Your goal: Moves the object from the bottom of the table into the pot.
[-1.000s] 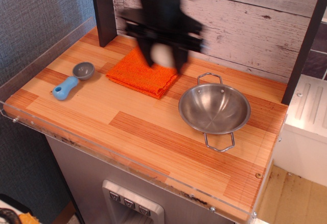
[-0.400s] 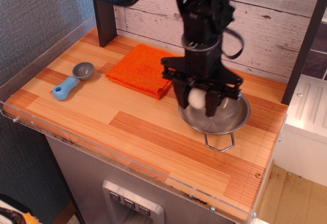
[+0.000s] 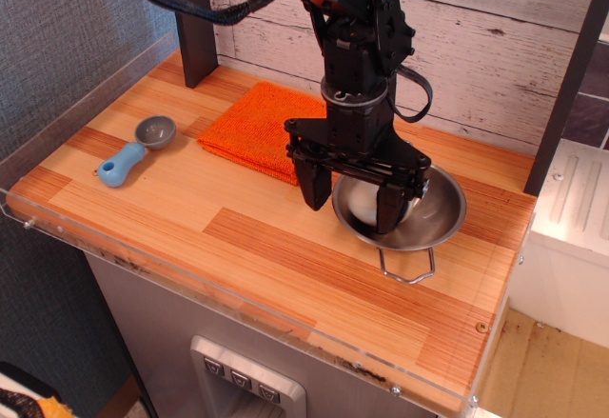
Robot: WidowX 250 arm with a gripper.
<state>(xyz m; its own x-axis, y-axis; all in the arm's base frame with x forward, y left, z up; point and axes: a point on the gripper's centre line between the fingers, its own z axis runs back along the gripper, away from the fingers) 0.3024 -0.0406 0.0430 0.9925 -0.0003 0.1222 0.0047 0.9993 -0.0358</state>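
Observation:
My black gripper (image 3: 350, 214) hangs over the left part of the shiny steel pot (image 3: 445, 207) with its fingers spread wide apart. The left finger (image 3: 311, 182) is outside the pot's left rim and the right finger (image 3: 391, 207) is over the bowl. The white rice-ball toy (image 3: 365, 211) lies inside the pot between the fingers, free of them and partly hidden; its black band does not show. The pot stands on the right of the striped wooden table (image 3: 238, 237), and its front wire handle (image 3: 407, 271) is visible.
An orange cloth (image 3: 249, 132) lies at the back centre, just left of the arm. A blue-handled grey scoop (image 3: 133, 149) lies at the left. A dark post (image 3: 195, 18) stands at the back left. A clear acrylic rim (image 3: 190, 289) edges the table.
The gripper carried the white toy from above the orange cloth to the pot, lowered, and opened. The toy now lies in the pot.

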